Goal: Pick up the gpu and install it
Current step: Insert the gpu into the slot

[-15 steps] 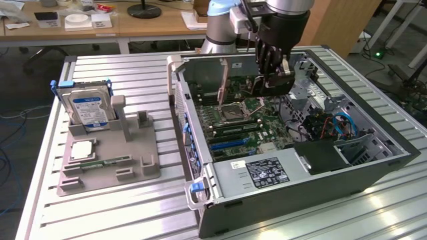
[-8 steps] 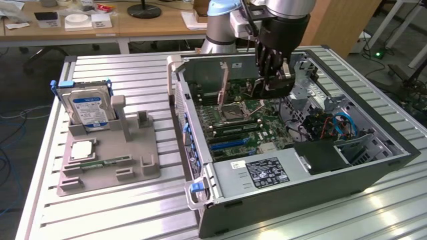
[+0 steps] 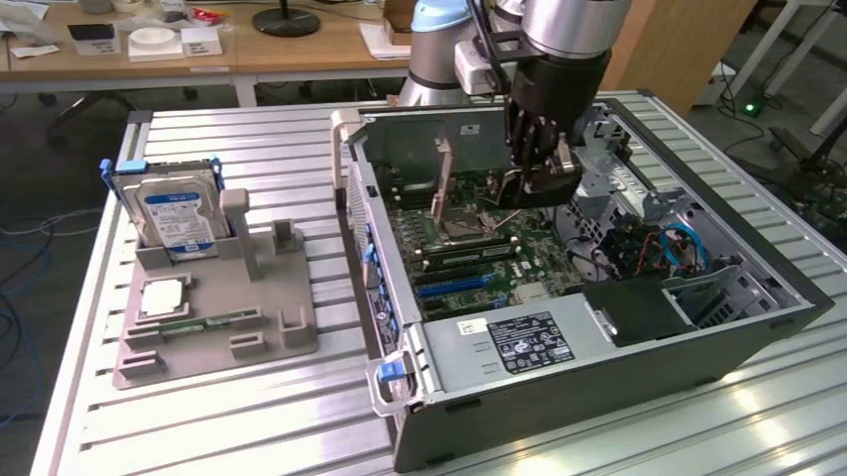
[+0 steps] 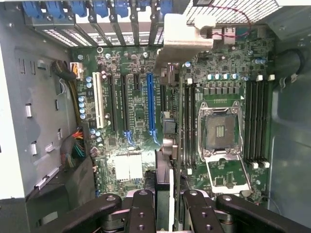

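the gripper point(image 3: 537, 183) is hanging inside the open computer case point(image 3: 741, 327), its jaws narrowed and gripping the gpu point(image 4: 165, 184) edge-on over the motherboard point(image 4: 126, 97). in the exterior view it is sitting near 1 o'clock of the motherboard's middle, with the hard drive point(image 3: 179, 218) standing at 9 o'clock of the case.

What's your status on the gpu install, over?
Gripper shut on the gpu, edge-on. It's inside the open case, over the motherboard, beside the blue slot. Seating not confirmed. No obstruction seen.
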Robot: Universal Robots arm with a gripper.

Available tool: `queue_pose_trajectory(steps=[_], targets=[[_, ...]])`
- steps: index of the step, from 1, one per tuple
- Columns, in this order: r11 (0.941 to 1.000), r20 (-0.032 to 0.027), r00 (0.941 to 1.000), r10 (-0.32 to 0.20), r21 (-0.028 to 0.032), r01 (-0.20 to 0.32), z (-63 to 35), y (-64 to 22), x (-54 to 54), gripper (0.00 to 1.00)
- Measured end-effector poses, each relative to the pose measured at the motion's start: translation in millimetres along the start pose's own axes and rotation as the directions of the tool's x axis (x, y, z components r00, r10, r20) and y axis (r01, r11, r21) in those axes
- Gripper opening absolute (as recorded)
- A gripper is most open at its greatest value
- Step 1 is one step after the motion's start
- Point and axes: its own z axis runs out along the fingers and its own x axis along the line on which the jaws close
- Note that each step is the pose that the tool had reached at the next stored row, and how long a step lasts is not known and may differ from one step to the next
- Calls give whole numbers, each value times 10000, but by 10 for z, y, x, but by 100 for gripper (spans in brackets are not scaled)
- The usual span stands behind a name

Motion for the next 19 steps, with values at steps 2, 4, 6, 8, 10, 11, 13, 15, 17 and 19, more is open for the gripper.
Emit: queue_pose_trajectory(steps=[2,4,6,8,10,11,13,15,17,19], targets=[[10000,-4,10000,-1,-1,1,33,1,30,27],[10000,-1,10000,1,0,-1,70,4,40,27],[10000,-1,10000,1,0,-1,106,8,43,27],[10000,-1,10000,-16,-1,16,141,10,45,27],[10000,19,10000,-63,-4,63,179,14,48,27],[10000,28,10000,-95,-7,95,197,16,49,27],[9999,37,9999,-145,-11,145,233,20,51,27],[9998,41,9998,-177,-14,177,269,23,53,27],[9998,42,9998,-183,-19,183,304,26,55,27],[9998,42,9998,-188,-19,188,340,29,57,27]])
